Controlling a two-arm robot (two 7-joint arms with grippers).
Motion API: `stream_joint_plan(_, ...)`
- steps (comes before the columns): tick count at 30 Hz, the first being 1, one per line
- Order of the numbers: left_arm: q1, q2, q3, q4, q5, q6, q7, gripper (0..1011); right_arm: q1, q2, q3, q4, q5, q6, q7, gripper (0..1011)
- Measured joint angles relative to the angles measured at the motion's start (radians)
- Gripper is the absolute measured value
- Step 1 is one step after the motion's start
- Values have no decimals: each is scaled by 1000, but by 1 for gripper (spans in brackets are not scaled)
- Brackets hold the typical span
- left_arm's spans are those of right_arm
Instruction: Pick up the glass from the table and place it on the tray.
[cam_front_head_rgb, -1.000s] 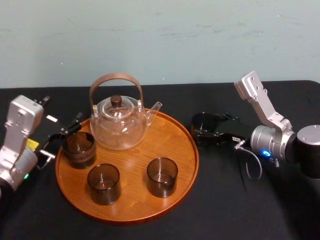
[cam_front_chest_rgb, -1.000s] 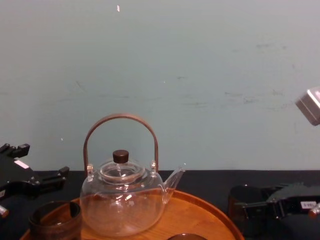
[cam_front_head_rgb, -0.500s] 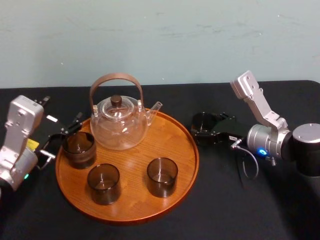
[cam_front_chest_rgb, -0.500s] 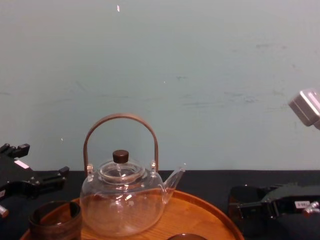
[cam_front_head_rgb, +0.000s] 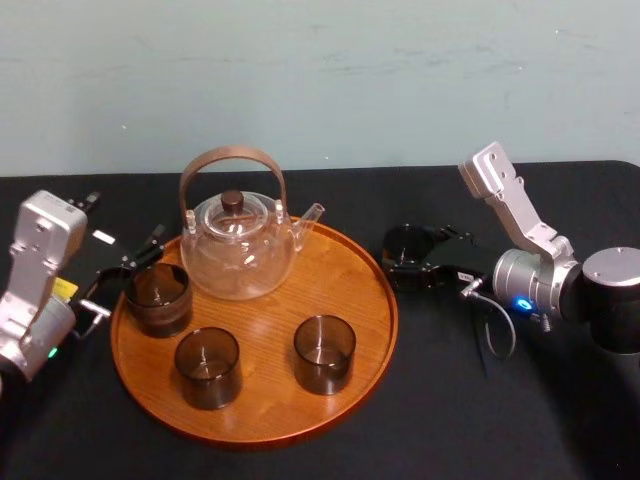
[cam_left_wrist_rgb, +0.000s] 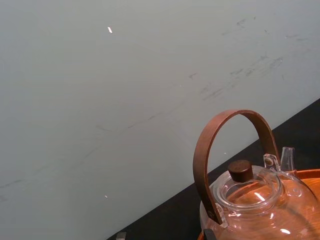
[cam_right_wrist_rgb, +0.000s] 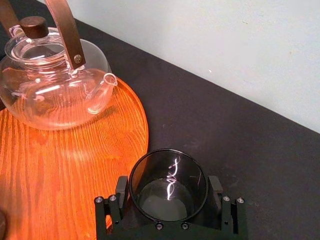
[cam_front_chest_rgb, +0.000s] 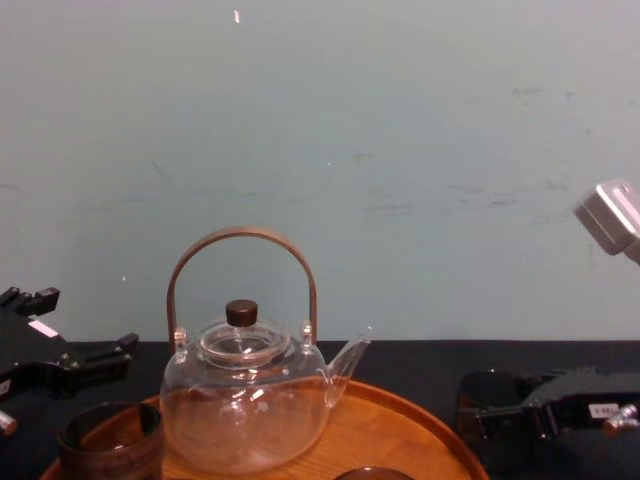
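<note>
Now pre-grasp, by the look of it. Straddles the glass (cam_right_wrist_rgb: 169, 182) with the right gripper (cam_right_wrist_rgb: 168, 194), pads (cam_right_wrist_rgb: 121, 191) spread wide by opposite walls, not yet closed. Stands upright on the desk (cam_front_head_rgb: 450, 420), just off the tray (cam_front_head_rgb: 345, 270) at its 3 o'clock rim, not lifted. Leaves the left gripper (cam_front_head_rgb: 120, 275) spread and idle at the tray's 9 o'clock edge. Carries on the tray a clear teapot (cam_front_head_rgb: 238, 250) toward 12 and three dark glasses (cam_front_head_rgb: 323, 352) at 9, 7 and 5. Calls next for closing the jaws, a straight lift clear of the rim, a short carry toward 9 o'clock, and a set-down on the bare wood near 3, short of the spout.
</note>
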Motion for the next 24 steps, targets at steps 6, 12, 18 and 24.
stream_joint_plan(6, 0, 0, 0, 0, 0, 0, 0, 1002, 0, 0, 0, 0, 0, 0, 1, 944)
stream_joint_plan(12, 0, 0, 0, 0, 0, 0, 0, 1001, -1, 1, 0, -1, 1, 0, 1, 903)
stream_joint_plan(18, 0, 0, 0, 0, 0, 0, 0, 1001, -1, 1, 0, -1, 2, -1, 2, 902)
stream_joint_plan(24, 0, 0, 0, 0, 0, 0, 0, 1001, -1, 1, 0, -1, 3, -1, 2, 902)
